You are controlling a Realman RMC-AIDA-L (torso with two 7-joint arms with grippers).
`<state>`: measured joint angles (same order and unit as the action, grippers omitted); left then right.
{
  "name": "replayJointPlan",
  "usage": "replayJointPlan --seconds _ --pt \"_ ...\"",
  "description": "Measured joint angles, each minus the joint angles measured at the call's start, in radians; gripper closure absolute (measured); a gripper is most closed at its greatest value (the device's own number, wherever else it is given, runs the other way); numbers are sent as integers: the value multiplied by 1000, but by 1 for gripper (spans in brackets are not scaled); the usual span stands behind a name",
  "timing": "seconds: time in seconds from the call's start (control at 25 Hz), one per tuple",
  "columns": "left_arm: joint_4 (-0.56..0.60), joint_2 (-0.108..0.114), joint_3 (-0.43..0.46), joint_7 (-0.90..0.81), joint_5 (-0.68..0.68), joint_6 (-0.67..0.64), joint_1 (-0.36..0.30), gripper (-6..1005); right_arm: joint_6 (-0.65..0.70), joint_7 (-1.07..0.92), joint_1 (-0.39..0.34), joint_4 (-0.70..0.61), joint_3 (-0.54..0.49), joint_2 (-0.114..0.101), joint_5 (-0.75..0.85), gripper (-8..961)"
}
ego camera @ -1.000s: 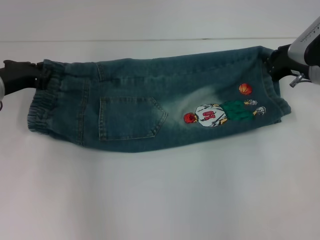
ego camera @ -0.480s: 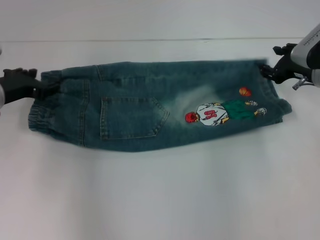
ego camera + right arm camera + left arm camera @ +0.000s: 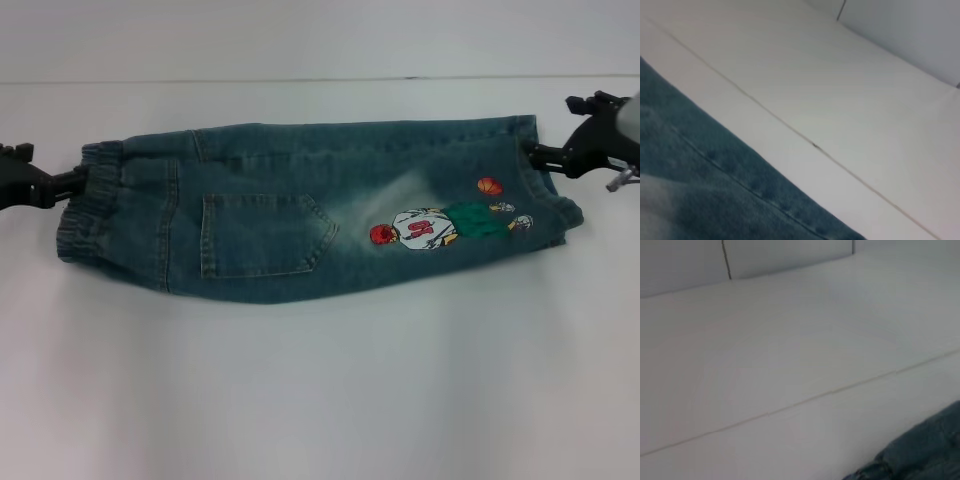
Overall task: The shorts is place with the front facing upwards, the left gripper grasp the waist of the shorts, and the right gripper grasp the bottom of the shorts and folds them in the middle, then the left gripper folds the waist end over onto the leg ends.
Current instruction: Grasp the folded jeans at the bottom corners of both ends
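In the head view, the denim shorts [image 3: 310,210] lie folded lengthwise across the white tabletop [image 3: 320,390], elastic waist toward the robot's left and leg ends toward its right. A back pocket [image 3: 265,235] faces up, and near the leg end sits an embroidered basketball player [image 3: 435,227] whose white jersey bears red digits too small to read, with an orange ball [image 3: 488,185] just above him. The left gripper [image 3: 70,180] is at the waistband's edge with its tip touching the fabric; it is spread, not pinching. The right gripper [image 3: 540,152] is just beside the far leg hem, its tip at the cloth, and it is spread too. The left wrist view shows bare tabletop with a seam line and one corner of the denim. The right wrist view shows a stitched denim hem lying on the tabletop, with another seam line beyond it.
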<state>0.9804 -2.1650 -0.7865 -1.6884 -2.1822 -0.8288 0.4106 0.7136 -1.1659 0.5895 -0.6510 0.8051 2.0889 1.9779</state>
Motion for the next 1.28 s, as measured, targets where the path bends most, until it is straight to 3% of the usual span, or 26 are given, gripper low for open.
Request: replayJointPlan --seconds 0.2,0.24,0.28,0.36,0.64,1.04,1.28 --pt "70 -5 61 124 263 -231 -94 200 205 27 -99 -79 -5 -4 -128 110" --pt "70 -5 61 124 263 -231 -94 201 249 47 -117 -85 -11 -5 -161 110" --pt "28 -8 148 251 413 -409 -126 201 296 69 -133 -87 -19 -5 -195 109" --pt "-16 -7 207 322 485 -517 -140 201 383 104 -160 -86 -42 -5 -248 110" --pt "-217 0 416 543 556 -826 -184 202 666 203 -201 12 -158 -4 -298 119" --pt "-389 0 502 666 554 -832 -223 202 710 491 -202 301 -314 7 -345 129" --pt "-421 0 514 708 541 -747 -233 201 701 537 -183 368 -253 7 -319 127"
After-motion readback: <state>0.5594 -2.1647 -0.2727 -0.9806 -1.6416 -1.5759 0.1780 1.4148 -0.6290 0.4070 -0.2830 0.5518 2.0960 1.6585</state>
